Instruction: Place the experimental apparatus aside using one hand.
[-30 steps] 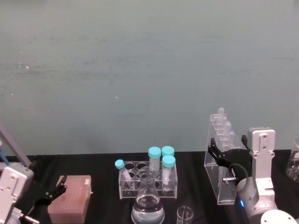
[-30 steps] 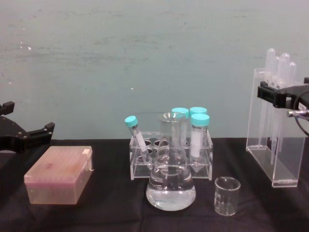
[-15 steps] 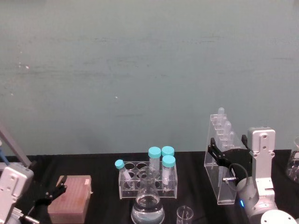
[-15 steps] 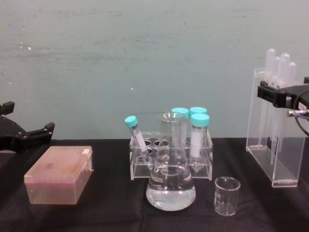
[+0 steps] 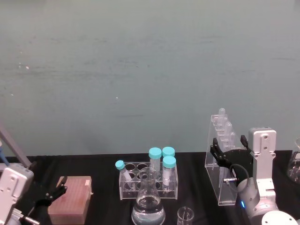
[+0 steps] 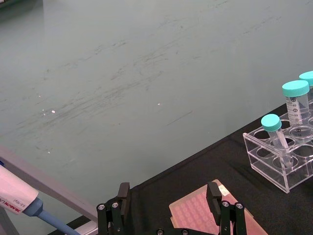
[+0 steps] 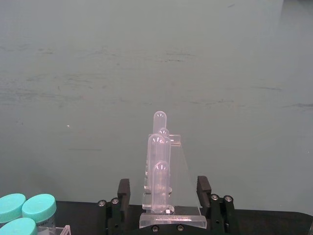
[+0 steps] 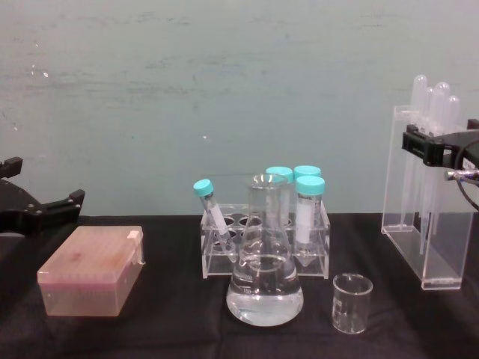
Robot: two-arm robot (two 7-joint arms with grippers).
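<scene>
The tall clear rack (image 8: 426, 232) stands upright at the right end of the black table (image 8: 172, 329), holding long plastic dropper pipettes with their rounded ends up. The right gripper (image 7: 164, 190) straddles it near the top, fingers (image 7: 123, 193) apart (a gap shows on one side). At centre front the flask (image 8: 265, 288) has clear liquid in its base, with an empty beaker (image 8: 352, 303) just beside it and a low rack (image 8: 266, 250) of teal-capped tubes (image 8: 309, 209) behind. The left gripper (image 6: 168, 186), fingers spread, hovers over a pink box (image 8: 91, 269).
</scene>
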